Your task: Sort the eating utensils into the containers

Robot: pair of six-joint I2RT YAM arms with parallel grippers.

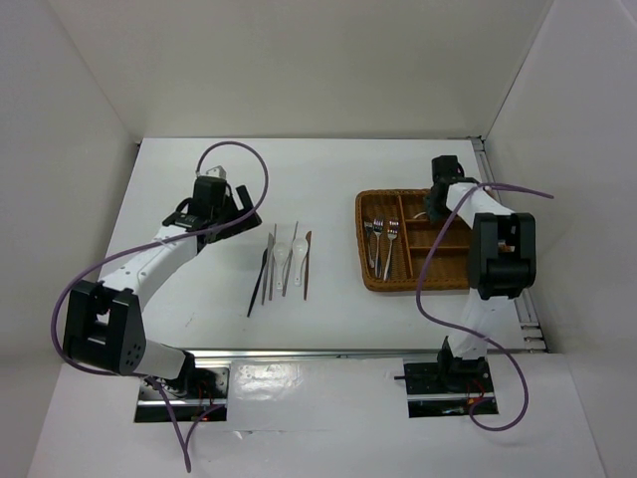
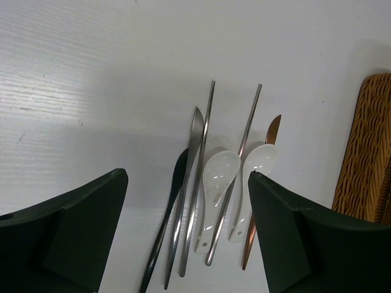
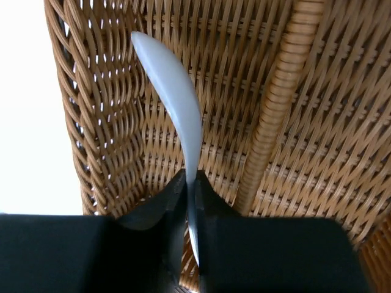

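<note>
Placing a spoon looks like the step in hand. Over the far end of the tray [image 1: 360, 239], the right tool [image 3: 190, 183] is clenched on a white spoon [image 3: 174, 97]. The spoon's free end reaches out above the woven floor, just beside one of the tray's dividers [image 3: 278, 104]. I cannot tell whether it touches the wicker. Three forks [image 1: 383, 244] already lie in the tray's long compartment.

The next move, I judge, calls for letting go so the spoon drops into its own compartment, apart from the forks. The tool must then rise clear of the tray's low wall.

The left tool [image 2: 186, 177] hangs released, jaws wide, over the loose row left of the tray: two more spoons [image 2: 217, 183] among thin sticks [image 2: 198, 183]. These lie touching and partly crossed, so picking one calls for a narrow, careful pinch.

Plain white walls [image 1: 299, 60] close in behind and beside the tray. The surface [image 1: 318, 179] under it is white and matte.
</note>
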